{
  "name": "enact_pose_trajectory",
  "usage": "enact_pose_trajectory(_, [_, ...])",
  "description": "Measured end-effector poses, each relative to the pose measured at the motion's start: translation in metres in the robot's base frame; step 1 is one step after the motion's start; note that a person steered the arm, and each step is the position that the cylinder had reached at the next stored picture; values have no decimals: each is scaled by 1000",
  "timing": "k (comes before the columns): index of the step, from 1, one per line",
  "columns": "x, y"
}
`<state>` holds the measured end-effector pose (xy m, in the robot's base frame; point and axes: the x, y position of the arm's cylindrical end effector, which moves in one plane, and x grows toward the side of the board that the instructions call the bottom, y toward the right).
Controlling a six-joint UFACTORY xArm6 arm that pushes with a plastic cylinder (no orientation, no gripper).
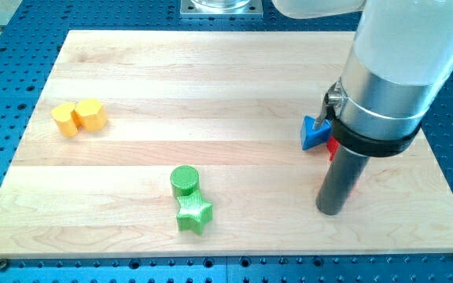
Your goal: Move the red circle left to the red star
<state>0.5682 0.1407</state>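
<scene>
The dark rod comes down at the view's right, and my tip (330, 211) rests on the wooden board (234, 86). Only slivers of red show around the rod. One red piece (332, 146) peeks out on the rod's left, just under a blue block (314, 133). Another red sliver (356, 184) shows on the rod's right side. The arm hides most of both, so I cannot tell which is the red circle and which the red star. My tip is right next to these red pieces, on their lower side in the view.
A green circle (184, 180) touches a green star (194, 213) at the lower middle. Two yellow blocks (67, 119) (90, 114) sit together at the view's left. The blue perforated table (6, 94) surrounds the board.
</scene>
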Motion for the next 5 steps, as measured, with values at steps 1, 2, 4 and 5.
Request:
enact_pose_trajectory(1, [-2, 26])
enact_pose_trajectory(2, [-5, 42])
enact_pose_trajectory(4, [-40, 25])
enact_pose_trajectory(5, [-38, 21])
